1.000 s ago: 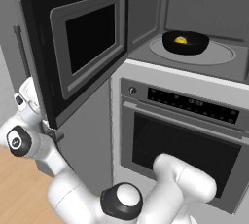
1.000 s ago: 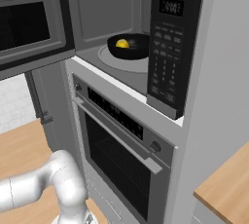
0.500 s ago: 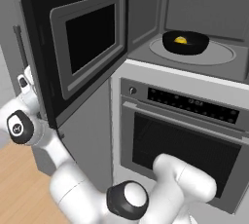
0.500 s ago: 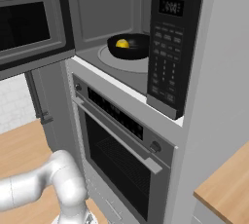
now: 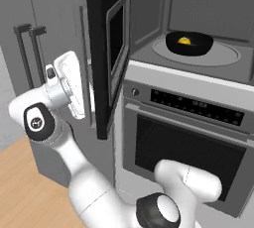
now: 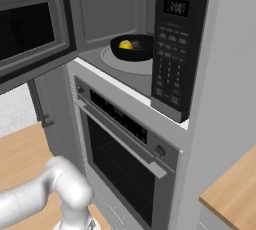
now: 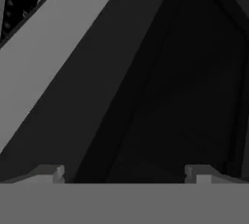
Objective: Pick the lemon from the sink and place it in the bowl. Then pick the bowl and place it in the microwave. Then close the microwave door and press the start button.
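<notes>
Microwave door (image 5: 110, 48) further closed now

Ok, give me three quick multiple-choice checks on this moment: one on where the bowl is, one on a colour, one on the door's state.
1. Where is the bowl?
A. on the oven door
B. on the turntable inside the microwave
C. on the wooden floor

2. What colour is the lemon in the bowl?
A. green
B. dark red
C. yellow

3. How does the microwave door stand?
A. open, swung out to the left
B. fully shut
C. taken off

Answers:
1 B: both base views show the black bowl on the round plate in the cavity.
2 C: a bright yellow fruit sits in the bowl.
3 A: the cavity is exposed, and the open gripper is beside the door's outer side.
</notes>
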Robot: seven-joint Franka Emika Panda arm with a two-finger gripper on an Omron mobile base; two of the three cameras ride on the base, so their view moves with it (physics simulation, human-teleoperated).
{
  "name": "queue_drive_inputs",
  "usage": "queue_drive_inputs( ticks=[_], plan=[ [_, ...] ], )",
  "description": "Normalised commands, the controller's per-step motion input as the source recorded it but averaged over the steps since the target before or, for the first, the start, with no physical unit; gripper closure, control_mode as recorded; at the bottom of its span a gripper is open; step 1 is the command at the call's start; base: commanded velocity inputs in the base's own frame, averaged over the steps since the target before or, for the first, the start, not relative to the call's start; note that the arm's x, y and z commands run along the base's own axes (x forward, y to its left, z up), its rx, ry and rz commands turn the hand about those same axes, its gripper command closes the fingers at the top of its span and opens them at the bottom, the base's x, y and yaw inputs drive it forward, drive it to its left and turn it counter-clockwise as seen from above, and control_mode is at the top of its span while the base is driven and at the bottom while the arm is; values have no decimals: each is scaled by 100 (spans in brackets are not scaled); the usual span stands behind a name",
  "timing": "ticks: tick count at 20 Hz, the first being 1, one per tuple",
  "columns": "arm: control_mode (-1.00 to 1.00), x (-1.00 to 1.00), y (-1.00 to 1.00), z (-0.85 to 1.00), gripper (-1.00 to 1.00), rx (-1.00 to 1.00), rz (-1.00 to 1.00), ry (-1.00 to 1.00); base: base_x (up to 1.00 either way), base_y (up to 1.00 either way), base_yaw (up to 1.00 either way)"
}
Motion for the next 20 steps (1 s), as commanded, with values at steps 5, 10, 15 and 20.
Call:
queue_drive_inputs(
  ticks=[5,10,15,20],
  plan=[
    [-100,-47,-91,19,-100,15,2,0,0,0,0],
    [-100,-11,-87,24,-100,14,3,0,0,0,0],
    [-100,0,-91,25,-100,14,6,0,0,0,0],
    [-100,0,-92,13,-100,13,6,0,0,0,0]
  ],
)
